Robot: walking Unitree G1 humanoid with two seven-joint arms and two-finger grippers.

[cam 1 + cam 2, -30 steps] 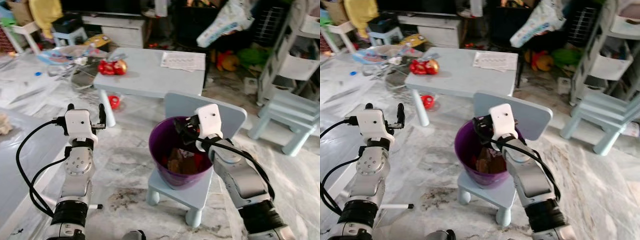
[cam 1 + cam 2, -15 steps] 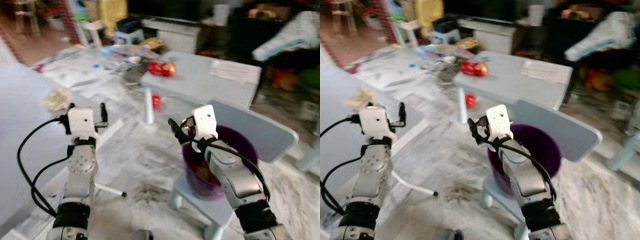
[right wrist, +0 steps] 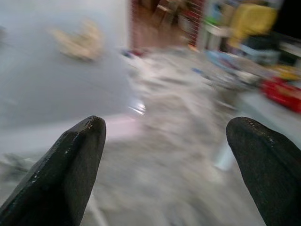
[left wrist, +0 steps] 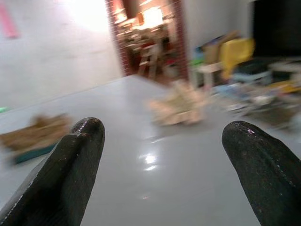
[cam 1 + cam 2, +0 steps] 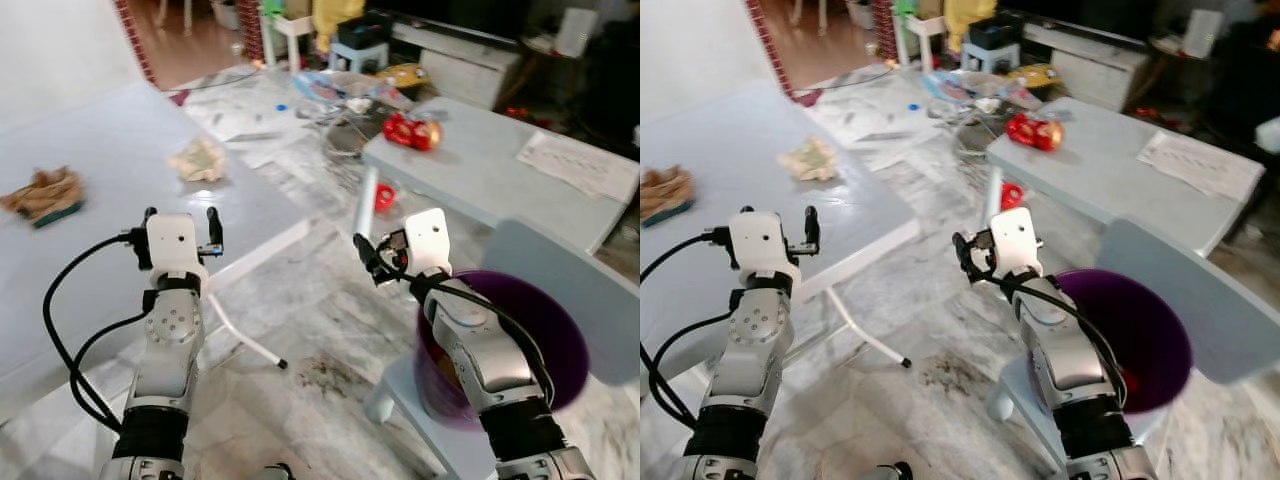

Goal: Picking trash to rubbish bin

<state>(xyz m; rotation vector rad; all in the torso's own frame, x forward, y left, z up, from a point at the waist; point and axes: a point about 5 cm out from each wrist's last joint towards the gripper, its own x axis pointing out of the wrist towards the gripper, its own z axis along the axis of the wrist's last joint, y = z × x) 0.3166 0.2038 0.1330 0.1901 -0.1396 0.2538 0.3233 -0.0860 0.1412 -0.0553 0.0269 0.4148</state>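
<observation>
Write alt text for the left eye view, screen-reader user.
Both robot arms are raised with open, empty hands, left hand by a white table bearing two crumpled paper scraps, right hand beside a purple bin on a small blue chair.

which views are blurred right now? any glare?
Right wrist view: heavy motion blur on the floor and background, only the fingertips read sharp. Left wrist view: softer blur on the crumpled paper, with a bright glare patch on the white table and a blown-out doorway. Left eye view: mostly sharp, but the purple bin smears at its rim. Right eye view: about the same.
</observation>
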